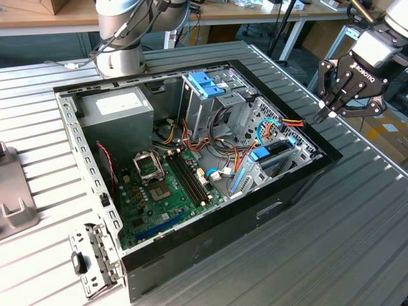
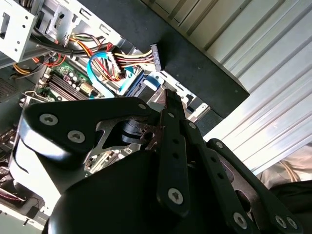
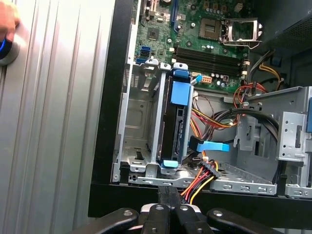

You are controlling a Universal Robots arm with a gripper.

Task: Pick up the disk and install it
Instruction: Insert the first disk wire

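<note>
On a ribbed metal table [image 1: 357, 210] lies an open computer case [image 1: 191, 248], the disk [image 3: 174, 122] seated upright on edge in its drive bay [image 3: 146, 122], while the gripper [image 1: 329, 109] hovers beside the case's rim, fingers pressed together and empty.

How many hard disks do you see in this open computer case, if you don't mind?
1: the disk stands on edge in the drive bay at the computer case's corner, just below the gripper. Others may be hidden inside the cages.
</note>
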